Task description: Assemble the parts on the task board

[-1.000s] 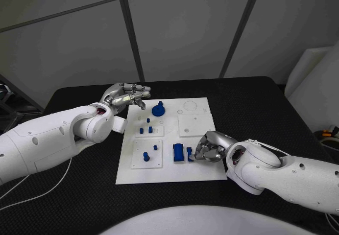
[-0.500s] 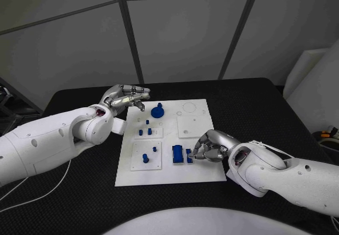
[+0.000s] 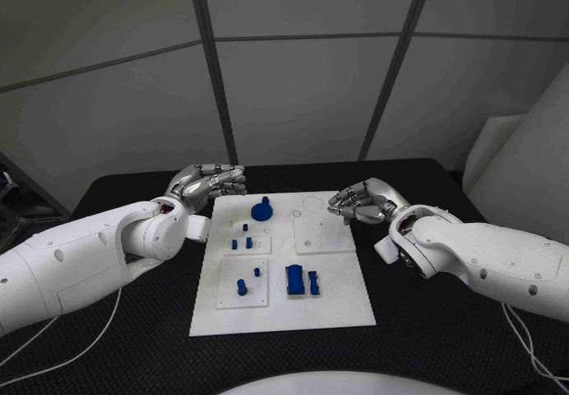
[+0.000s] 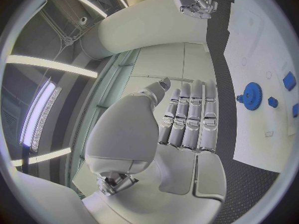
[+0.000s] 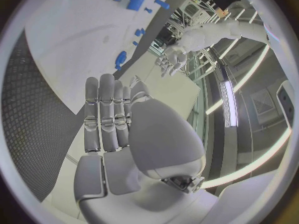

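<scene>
The white task board (image 3: 338, 288) lies mid-table. A blue gear (image 3: 262, 208) stands at its far end, also seen as the gear (image 4: 252, 95). A wide blue block (image 3: 293, 280) and a narrow blue block (image 3: 313, 282) lie side by side near the front. Small blue pegs (image 3: 243, 243) stand in the left plates. My left hand (image 3: 208, 183) hovers at the board's far left corner, fingers curled in, holding nothing; its fingers (image 4: 187, 124) lie together. My right hand (image 3: 362, 202) sits over the board's far right edge, curled and holding nothing, fingers (image 5: 109, 117) side by side.
A black mat (image 3: 439, 189) covers the table around the board. A white panel (image 3: 510, 164) leans at the far right. Grey wall panels stand behind the table.
My right hand has left the blue blocks near the board's front and moved to its far right edge; the narrow block stays beside the wide one. The camera has shifted. The left hand barely moved.
</scene>
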